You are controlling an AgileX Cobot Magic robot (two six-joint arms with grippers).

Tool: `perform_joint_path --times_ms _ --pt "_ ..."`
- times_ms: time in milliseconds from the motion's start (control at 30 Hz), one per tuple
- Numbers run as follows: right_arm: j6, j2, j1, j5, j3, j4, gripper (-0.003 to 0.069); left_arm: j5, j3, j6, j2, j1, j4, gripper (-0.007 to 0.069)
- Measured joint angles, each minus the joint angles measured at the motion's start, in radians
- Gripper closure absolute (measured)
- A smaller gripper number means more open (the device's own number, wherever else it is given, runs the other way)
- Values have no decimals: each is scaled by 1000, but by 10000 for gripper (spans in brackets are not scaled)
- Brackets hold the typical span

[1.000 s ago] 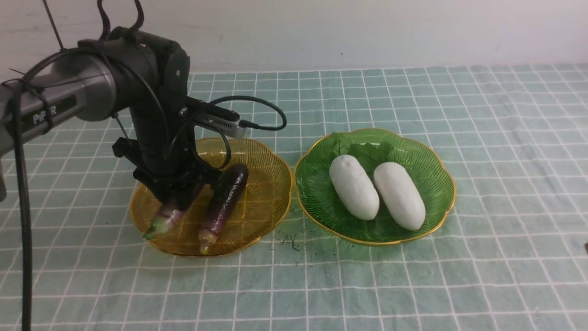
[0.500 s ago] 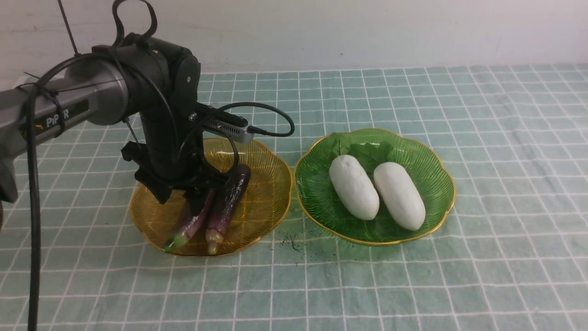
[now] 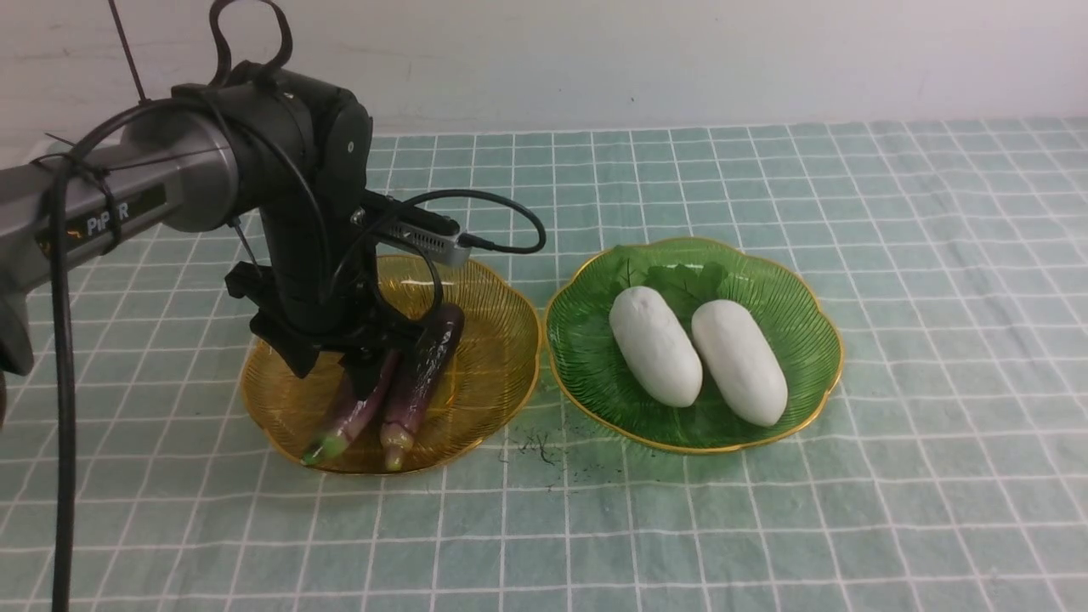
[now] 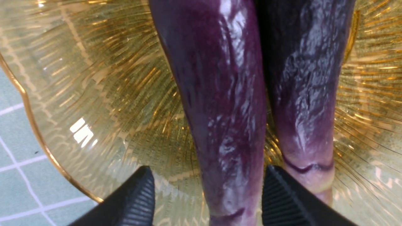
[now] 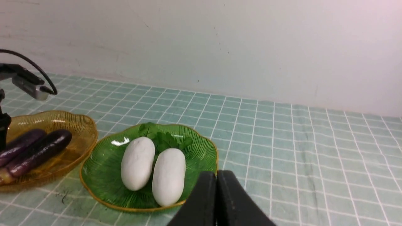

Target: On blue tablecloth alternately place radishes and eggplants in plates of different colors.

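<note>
Two purple eggplants [image 3: 353,412] [image 3: 421,382] lie side by side in the amber plate [image 3: 501,340] on the blue tablecloth [image 3: 765,510]. My left gripper [image 3: 365,374] is low over that plate. In the left wrist view its jaws [image 4: 209,194] are open and straddle one eggplant [image 4: 226,110], with a gap on one side; the other eggplant [image 4: 307,78] lies beside it. Two white radishes [image 3: 654,344] [image 3: 738,361] lie in the green plate [image 3: 799,340]. My right gripper [image 5: 216,201] is shut and empty, held back from the green plate [image 5: 103,169]; it is out of the front view.
Green leaves [image 3: 680,276] lie at the far side of the green plate. Dark crumbs [image 3: 535,446] are scattered on the cloth in front of the gap between the plates. A pale wall [image 3: 680,59] closes the far edge.
My left gripper moved slightly right with the eggplant, which now lies close beside the other one in the amber plate. Over the last half second my left gripper stayed almost still, but my right gripper moved.
</note>
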Motion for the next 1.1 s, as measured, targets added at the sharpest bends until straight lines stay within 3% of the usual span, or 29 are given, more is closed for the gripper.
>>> perform_joint_path --times_ms 167,467,567,867,1100 --pt "0 0 0 -168 101 0 674 0 0 0 0 0 0 211" --pt "-1 0 0 -164 188 0 674 0 0 0 0 0 24 228" --pt "-1 0 0 -154 203 0 674 0 0 0 0 0 39 269" --pt "-8 -5 0 -78 219 0 674 13 0 2 0 0 110 598" --pt "-9 -91 -58 -123 263 32 674 28 0 -2 0 0 129 632"
